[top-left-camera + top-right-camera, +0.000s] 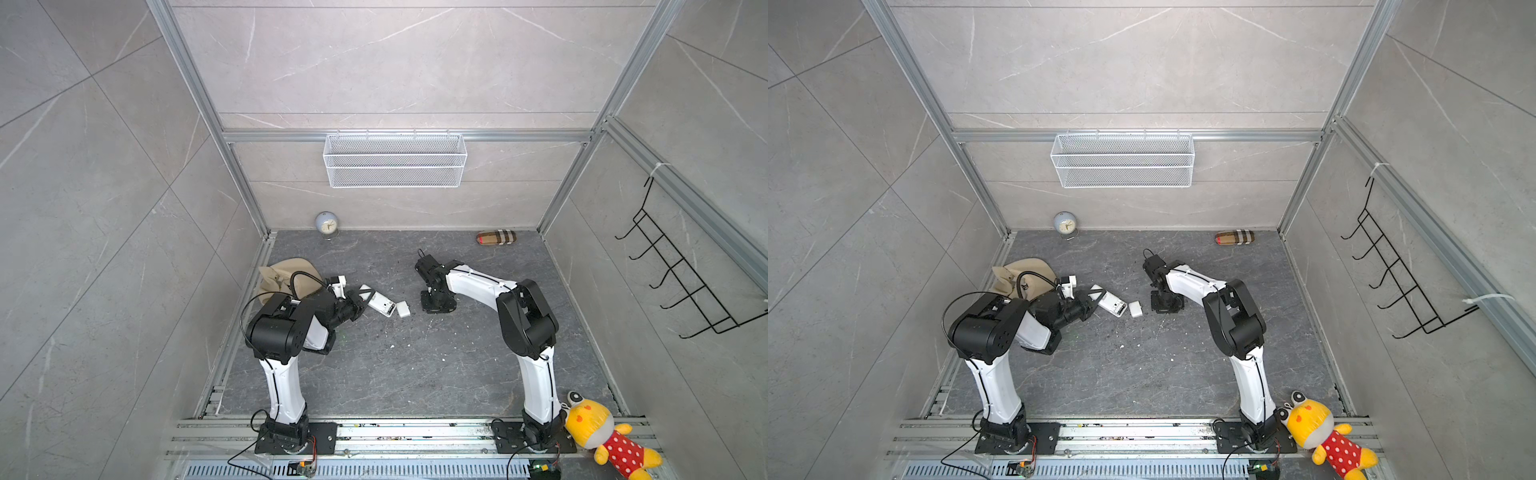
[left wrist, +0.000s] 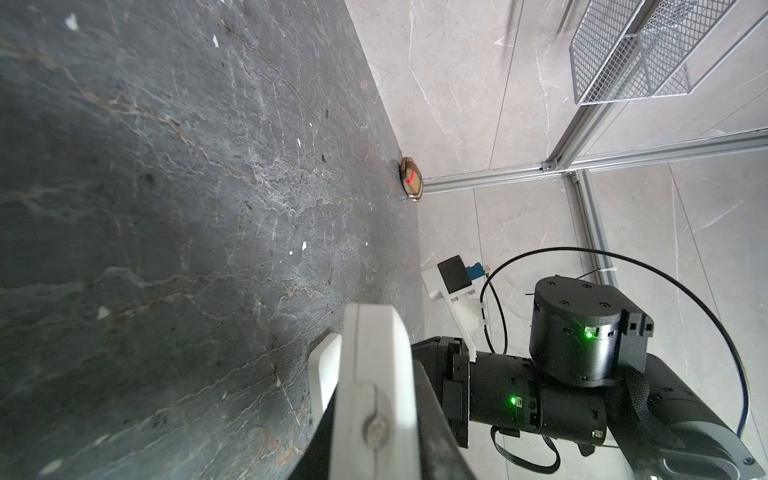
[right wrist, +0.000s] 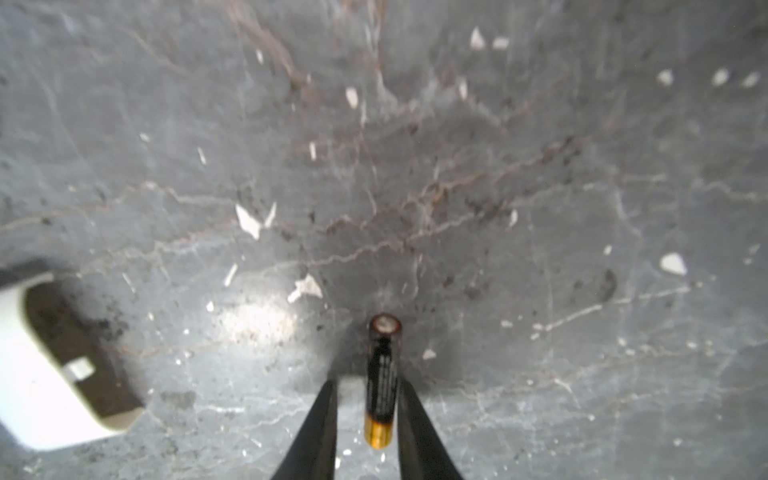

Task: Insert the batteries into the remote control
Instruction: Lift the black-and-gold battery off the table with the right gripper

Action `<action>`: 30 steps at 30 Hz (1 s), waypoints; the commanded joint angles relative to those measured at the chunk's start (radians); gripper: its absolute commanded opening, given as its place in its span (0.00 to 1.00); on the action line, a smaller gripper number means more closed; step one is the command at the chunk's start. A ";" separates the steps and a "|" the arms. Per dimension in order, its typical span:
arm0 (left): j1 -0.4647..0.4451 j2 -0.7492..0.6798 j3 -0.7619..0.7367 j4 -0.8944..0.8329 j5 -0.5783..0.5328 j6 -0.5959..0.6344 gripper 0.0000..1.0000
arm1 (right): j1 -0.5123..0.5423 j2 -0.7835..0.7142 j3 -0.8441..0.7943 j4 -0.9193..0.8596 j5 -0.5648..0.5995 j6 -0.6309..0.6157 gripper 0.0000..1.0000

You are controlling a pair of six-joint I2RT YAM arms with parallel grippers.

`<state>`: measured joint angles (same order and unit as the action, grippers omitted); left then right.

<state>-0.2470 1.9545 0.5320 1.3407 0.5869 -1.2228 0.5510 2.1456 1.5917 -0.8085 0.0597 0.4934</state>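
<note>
Remote control [image 1: 380, 304], gripped by left hand [image 1: 360, 303], cover [image 1: 402, 308] removed beside it; battery [image 3: 382, 374] straddled by part-open right hand [image 3: 368, 384]; loading judged pending

You have the left gripper [image 1: 362, 298] clamped on the far-left end of the remote control [image 1: 380, 305], which runs slantwise toward the middle of the dark table [image 1: 395, 374]. Its open battery bay faces the loose white cover [image 1: 402, 308] just beside it. Your right gripper [image 1: 435, 305] points down at the table, right of the cover and apart from it. White specks litter the surface. A clock [image 1: 326, 224] and a plaid case [image 1: 496, 237] sit at the back wall, and a beige cloth item [image 1: 282, 276] lies behind the left arm.
</note>
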 commanded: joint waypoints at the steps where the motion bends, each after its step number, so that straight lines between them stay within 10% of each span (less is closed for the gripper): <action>1: 0.000 -0.028 0.017 0.072 0.026 0.012 0.00 | -0.014 0.106 -0.027 0.015 -0.014 -0.015 0.28; 30: 0.000 -0.028 0.019 0.073 0.026 0.012 0.00 | 0.029 0.022 -0.111 -0.018 0.058 -0.003 0.18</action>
<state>-0.2470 1.9545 0.5320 1.3407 0.5869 -1.2228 0.5701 2.1220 1.5459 -0.7471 0.1162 0.4938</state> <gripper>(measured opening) 0.183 0.184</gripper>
